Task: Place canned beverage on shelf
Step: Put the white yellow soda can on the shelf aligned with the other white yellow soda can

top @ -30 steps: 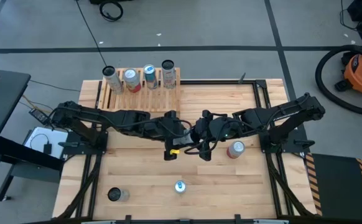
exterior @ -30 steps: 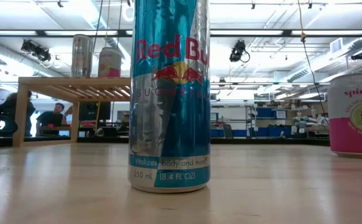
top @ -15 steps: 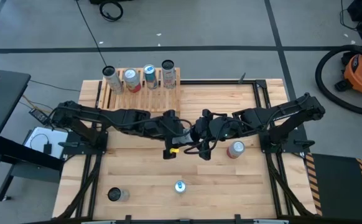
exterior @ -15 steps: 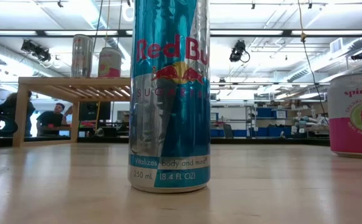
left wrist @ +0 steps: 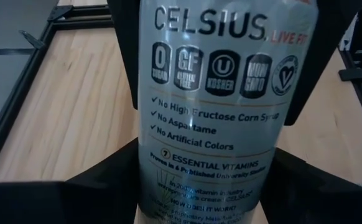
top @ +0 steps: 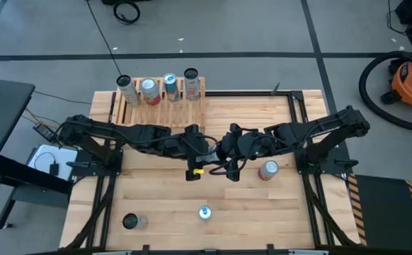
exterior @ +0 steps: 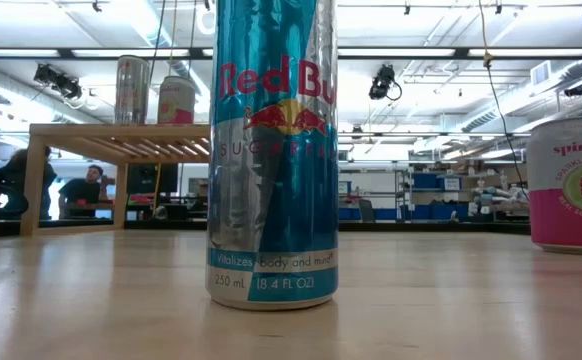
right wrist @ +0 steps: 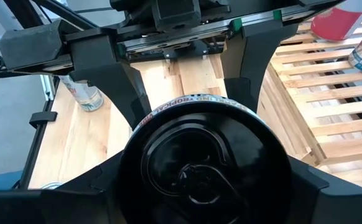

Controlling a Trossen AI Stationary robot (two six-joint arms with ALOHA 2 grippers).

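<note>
A grey Celsius can with a black lid hangs tilted over the middle of the table, between my two grippers. My left gripper comes at it from the table's left and my right gripper from the right, and both are shut on it. In the high view the two grippers partly hide the can. The shelf, a pale slatted rack, stands at the table's far left with several cans upright on its slats. My left gripper pinches the can's side walls between its two fingers, low on the printed body. The fingers come slanting down from the table's left. The can is held tilted, its lid toward my right arm, clear of the table. My right gripper pinches the can's upper body just under the lid's rim, one finger on each side. It comes slanting down from the table's right, opposite the left gripper's fingers.
A pink can stands on the table below my right arm. A blue Red Bull can stands near the front edge, and another can at the front left. A black frame rims the tabletop.
</note>
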